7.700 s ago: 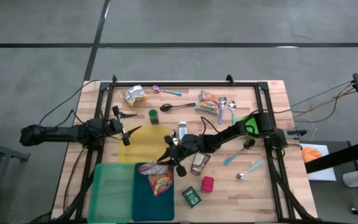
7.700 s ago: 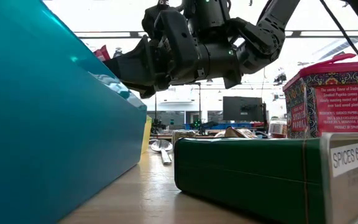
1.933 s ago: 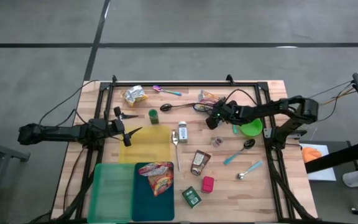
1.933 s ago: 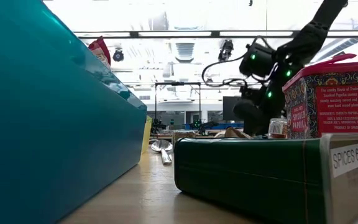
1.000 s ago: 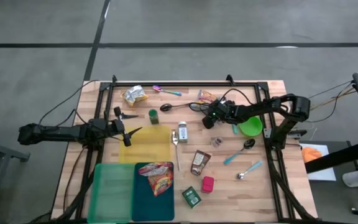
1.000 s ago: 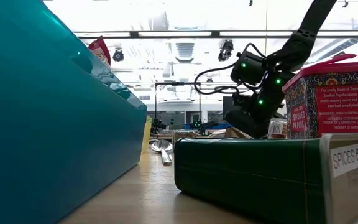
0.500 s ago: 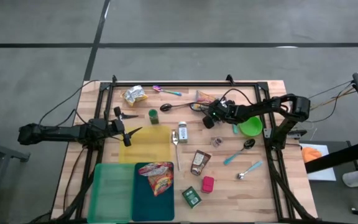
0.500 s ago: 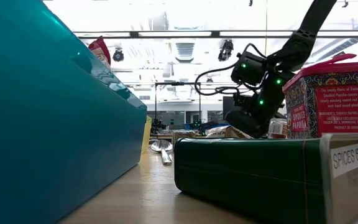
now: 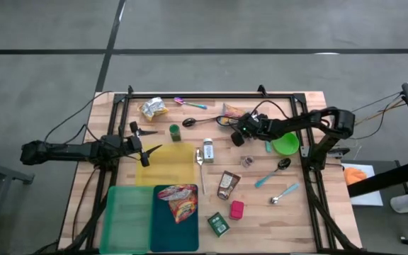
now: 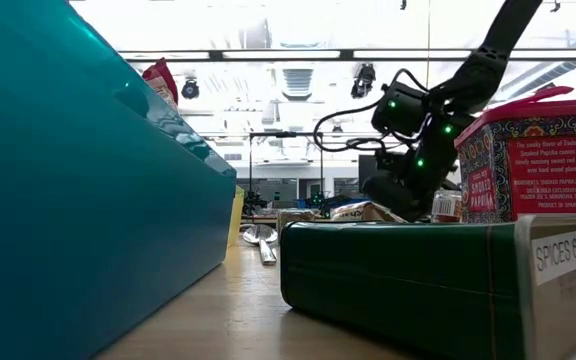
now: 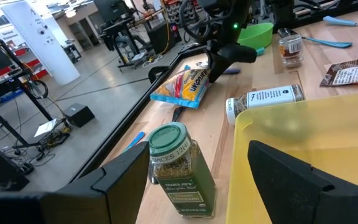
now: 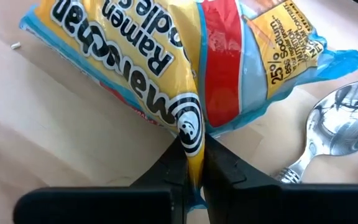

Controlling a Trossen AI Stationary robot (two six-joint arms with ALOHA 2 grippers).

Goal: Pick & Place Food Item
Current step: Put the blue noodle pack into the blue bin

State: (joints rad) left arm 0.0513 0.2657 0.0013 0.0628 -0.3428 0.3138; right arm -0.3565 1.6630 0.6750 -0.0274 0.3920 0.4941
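Two dark, slim six-joint arms — matte black from base to fingertip.

The left arm [image 9: 69, 151] is a chain of black tubular links with bulkier rounded joint housings, ending in the left gripper [image 9: 142, 145], whose two flat, angular black fingers [image 11: 303, 180] show broad bevelled faces. The right arm [image 9: 310, 122] has the same black links and a rounded elbow housing; black cables loop loosely off its wrist, just behind the right gripper [image 9: 237, 132]. Small green indicator lights glow on that wrist housing — seen in the low view. Its fingers [image 12: 219, 168] are narrow, smooth black blades above a broad black crossbar.
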